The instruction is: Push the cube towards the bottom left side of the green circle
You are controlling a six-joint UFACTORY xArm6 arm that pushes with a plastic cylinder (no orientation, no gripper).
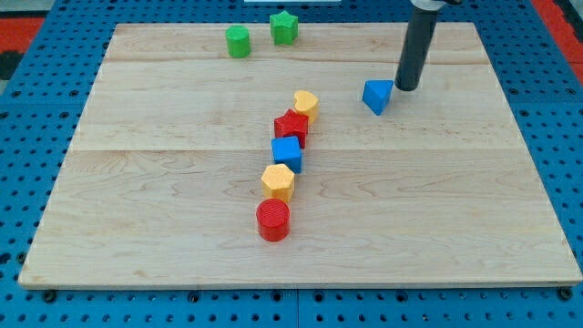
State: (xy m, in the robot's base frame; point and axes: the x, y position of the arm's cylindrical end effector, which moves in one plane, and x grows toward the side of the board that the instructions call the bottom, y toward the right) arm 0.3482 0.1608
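The blue cube (286,153) sits near the board's middle in a line of blocks. The green circle (238,42), a short cylinder, stands at the view's top, left of centre. My tip (406,87) is at the upper right, just right of a blue triangle block (377,95), almost touching it. The tip is well to the right of and above the cube, apart from it.
A green star (284,27) stands right of the green circle. The line holds a yellow block (306,105), a red star (291,127), the cube, a yellow hexagon (278,181) and a red cylinder (272,220). The wooden board (137,210) lies on a blue pegboard.
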